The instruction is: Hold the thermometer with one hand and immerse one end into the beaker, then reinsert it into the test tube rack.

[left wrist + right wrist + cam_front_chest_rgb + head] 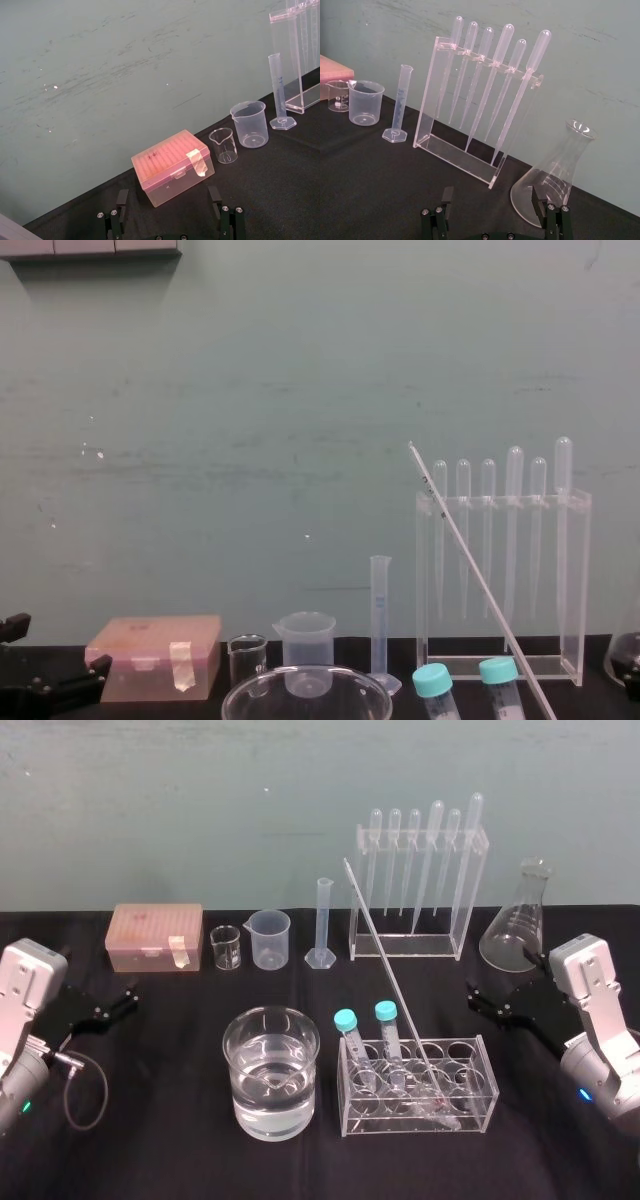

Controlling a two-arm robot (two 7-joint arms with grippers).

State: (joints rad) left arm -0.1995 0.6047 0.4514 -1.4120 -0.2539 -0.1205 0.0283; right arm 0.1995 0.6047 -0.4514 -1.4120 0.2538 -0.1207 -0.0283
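Thermometer (384,965) stands in the rack (475,1090), lower end in a cell and leaning up and back, likely because the cell is wider than the rod. Beaker (232,1060) sits just left. Left gripper (122,1000) and right gripper (478,1000) rest at the worktop (160,1140) edges, fingers wide. The bulb tip is hard to make out behind the clear walls.

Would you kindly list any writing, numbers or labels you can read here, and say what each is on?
Nothing reads clearly.
Pink tip box: small dark mark on the lid, too blurred to read.
Graduated cylinder: blue scale, too small.
Small glass beaker: white print, too small.
Conical flask: white scale, too small.
Thermometer: black marks, too small.
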